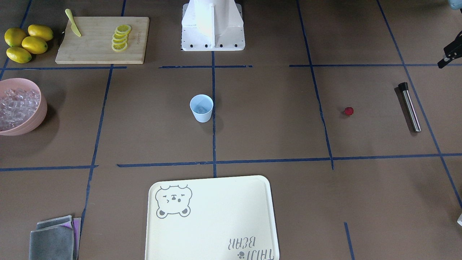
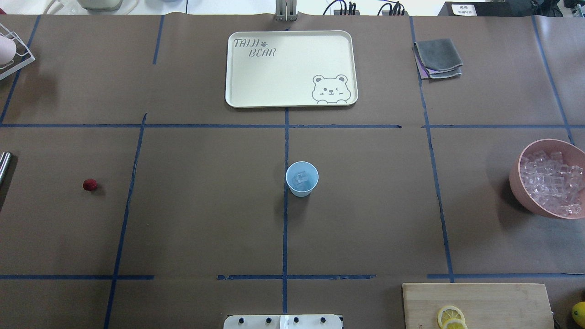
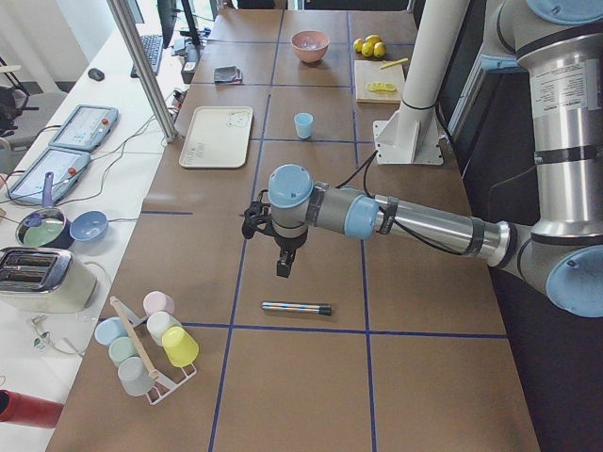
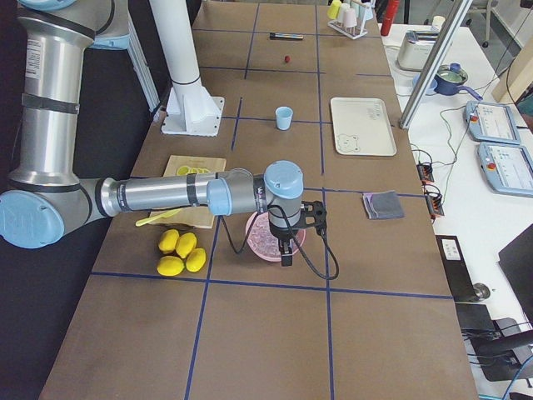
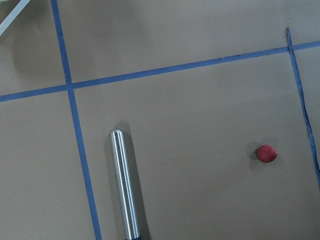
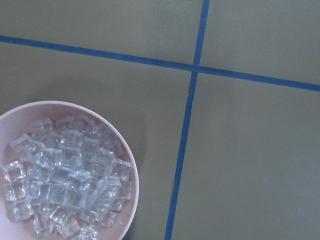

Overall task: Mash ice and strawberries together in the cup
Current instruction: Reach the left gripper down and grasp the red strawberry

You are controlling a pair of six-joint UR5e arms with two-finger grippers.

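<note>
The pale blue cup (image 2: 301, 178) stands upright at the table's middle, with a clear ice cube (image 2: 300, 179) inside; it also shows in the front view (image 1: 201, 107). More ice (image 6: 65, 175) fills the pink bowl (image 2: 518, 180). The red strawberry (image 1: 348, 111) lies alone on the table, also in the left wrist view (image 5: 266, 153). My left gripper (image 3: 283, 266) hangs above the table near a steel muddler (image 5: 124, 185); I cannot tell if it is open or shut. My right gripper (image 4: 287, 254) hangs over the pink bowl's edge; I cannot tell its state. Neither wrist view shows fingers.
A cream bear tray (image 2: 256, 98) lies beyond the cup. A cutting board (image 1: 90, 54) holds lemon slices (image 1: 120, 38) and a yellow knife (image 1: 73, 22), with whole lemons (image 1: 27, 43) beside it. Folded cloths (image 2: 437, 57) and a rack of cups (image 3: 151, 344) sit at the edges.
</note>
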